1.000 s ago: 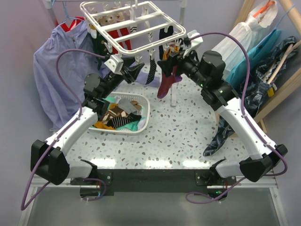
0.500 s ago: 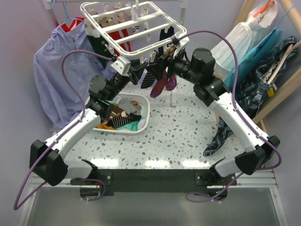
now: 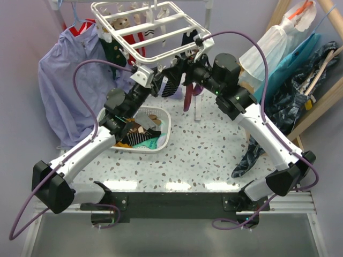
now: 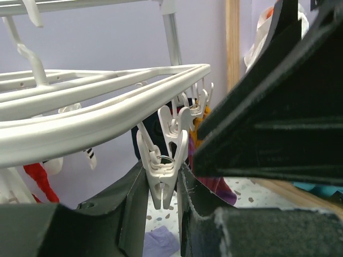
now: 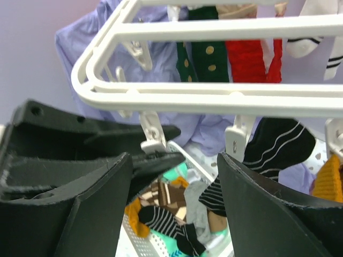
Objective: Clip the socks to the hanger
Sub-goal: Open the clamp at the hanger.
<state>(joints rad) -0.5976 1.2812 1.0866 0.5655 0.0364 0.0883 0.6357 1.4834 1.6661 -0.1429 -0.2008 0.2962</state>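
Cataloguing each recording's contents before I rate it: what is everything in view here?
hanger: one, white, raised at the back.
clip: many, white, dangling under the hanger.
hung socks: several, red, green, black-striped, on the hanger.
purple sock: one, hanging below the hanger's front edge.
basket: one, white, on the table, left.
basket socks: a heap, mixed colours, inside the basket.
shirt: one, lavender, hanging back left.
other clothes: several, teal, white, dark, far right.
table: one, speckled, underneath.
left gripper: one, black, jaws touching one clip on both sides.
right gripper: one, black, by the purple sock, jaws' hold unclear.
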